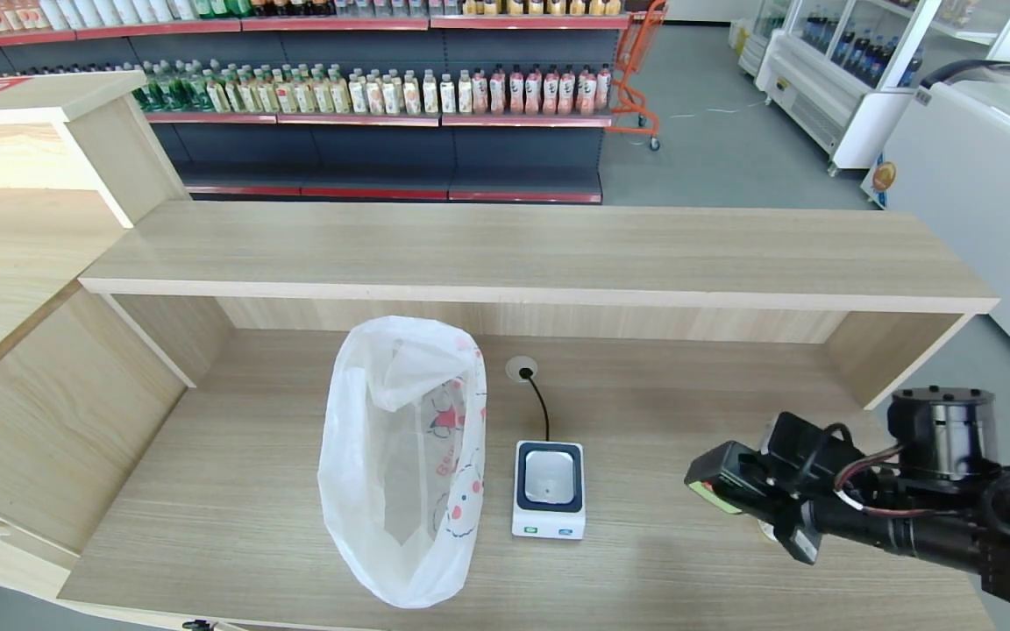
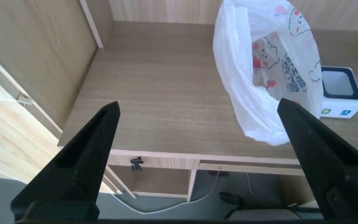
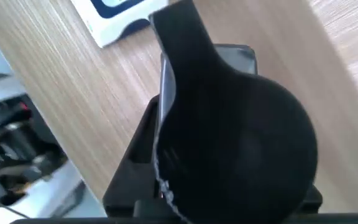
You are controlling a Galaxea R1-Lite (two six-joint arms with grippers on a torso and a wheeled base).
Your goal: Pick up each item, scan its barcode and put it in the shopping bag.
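A white plastic shopping bag (image 1: pixel 400 456) with cartoon prints stands open on the wooden counter (image 1: pixel 233 491). Just right of it sits a white barcode scanner (image 1: pixel 549 486) with a dark window. My right gripper (image 1: pixel 733 486) hovers above the counter to the right of the scanner, shut on a black item (image 1: pixel 708 473) with a green and red edge. That black item (image 3: pixel 229 137) looms large in the right wrist view, with a corner of the scanner (image 3: pixel 114 15) beyond it. My left gripper (image 2: pixel 197 162) is open over the counter's front edge, with the bag (image 2: pixel 266 74) and scanner (image 2: pixel 339 93) ahead of it.
A raised wooden ledge (image 1: pixel 540 254) runs along the counter's back, with side walls at both ends. The scanner's black cable (image 1: pixel 540 403) leads to a hole in the counter. Something white (image 1: pixel 768 530) lies under the right arm. Shelves of bottles (image 1: pixel 382 88) stand beyond.
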